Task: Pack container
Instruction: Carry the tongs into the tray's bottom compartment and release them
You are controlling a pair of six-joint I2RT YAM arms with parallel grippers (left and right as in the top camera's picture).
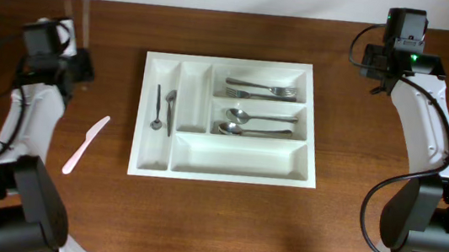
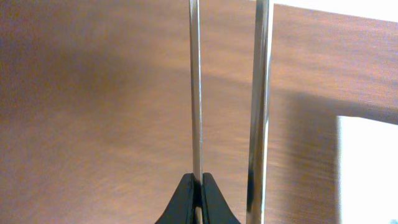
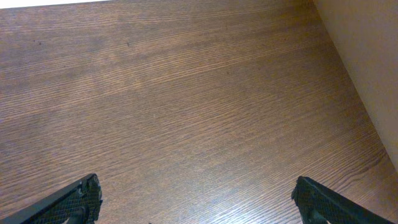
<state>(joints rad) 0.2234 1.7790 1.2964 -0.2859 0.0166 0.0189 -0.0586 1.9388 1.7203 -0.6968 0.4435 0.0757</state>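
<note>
- My left pincer point(image 2: 196, 198) is clamped on two thin metal sticks point(image 2: 194, 93).
- My right pincer point(image 3: 199, 200) gapes wide, holding nothing.
- The container point(image 1: 238, 157) sits on the desk point(image 1: 221, 227).

No text, label, brand, number or sign can be read in any of the 3 views. The tray point(image 1: 238, 157) and the table point(image 1: 196, 225) show no legible markings. Any print on the arms is too small to make out.
</note>
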